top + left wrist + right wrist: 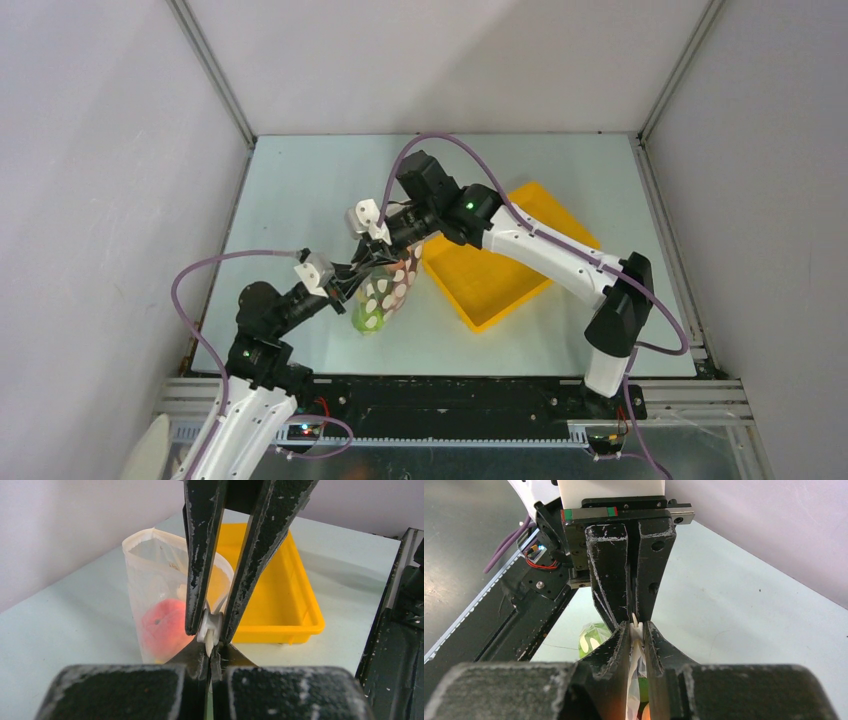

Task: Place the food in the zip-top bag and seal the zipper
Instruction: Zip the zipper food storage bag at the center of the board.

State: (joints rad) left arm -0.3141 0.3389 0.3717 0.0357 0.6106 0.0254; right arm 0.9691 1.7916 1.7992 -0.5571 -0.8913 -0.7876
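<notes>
Clear dotted plastic, the zip-top bag hangs between my two claws above the tabletop. My left claw is pressed together on the white zipper. My right claw pinches the same strip right against it, tip to tip. The food is inside the bag: a red-orange round piece shows through the wall, and a green piece fills the low end. A yellow tray lies just beside the bag.

Food blurred inside zip-top bag
</notes>
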